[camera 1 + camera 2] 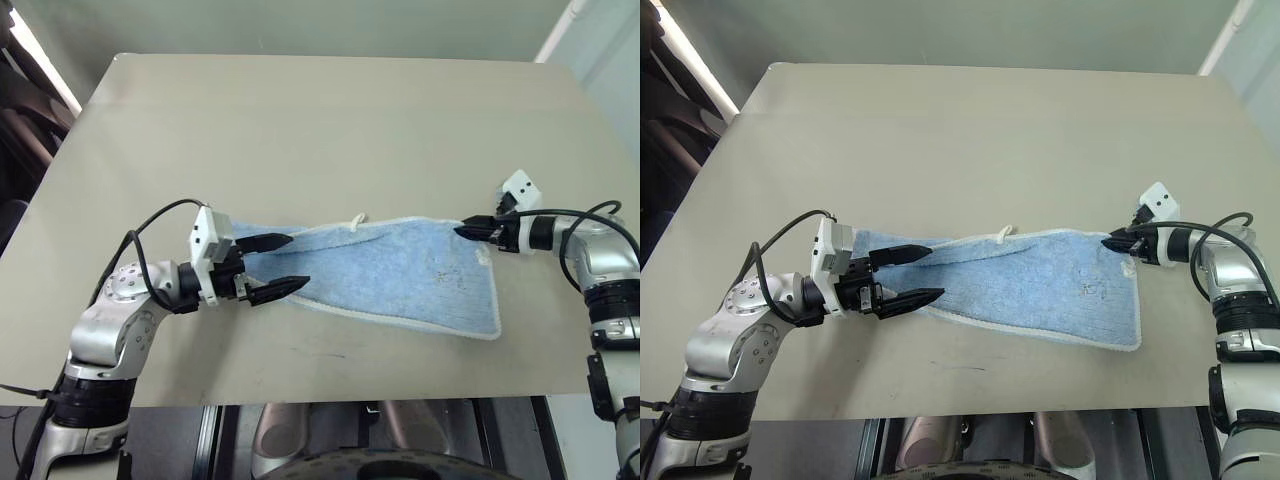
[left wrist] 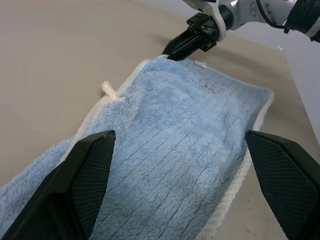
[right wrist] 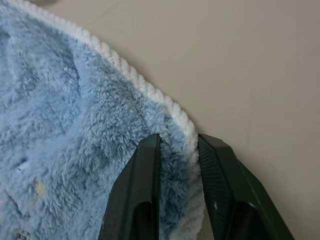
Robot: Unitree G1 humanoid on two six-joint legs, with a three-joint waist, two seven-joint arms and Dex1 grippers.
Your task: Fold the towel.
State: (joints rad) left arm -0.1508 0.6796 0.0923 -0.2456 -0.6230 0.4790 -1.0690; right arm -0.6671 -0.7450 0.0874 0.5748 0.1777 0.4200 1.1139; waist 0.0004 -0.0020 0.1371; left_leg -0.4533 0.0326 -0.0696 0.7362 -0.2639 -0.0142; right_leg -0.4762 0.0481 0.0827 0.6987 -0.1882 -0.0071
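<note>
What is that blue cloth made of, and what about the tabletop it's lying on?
The towel looks like soft terry or plush fleece: fuzzy light blue pile with a thicker white stitched edge. The table seems a smooth, matte beige laminate or painted board; its flat, faintly shiny surface shows no grain, so I can't be sure.

Soft, even overhead light; faint shadows under the arms on the table (image 1: 300, 120); a bright strip glares at the upper left
</note>
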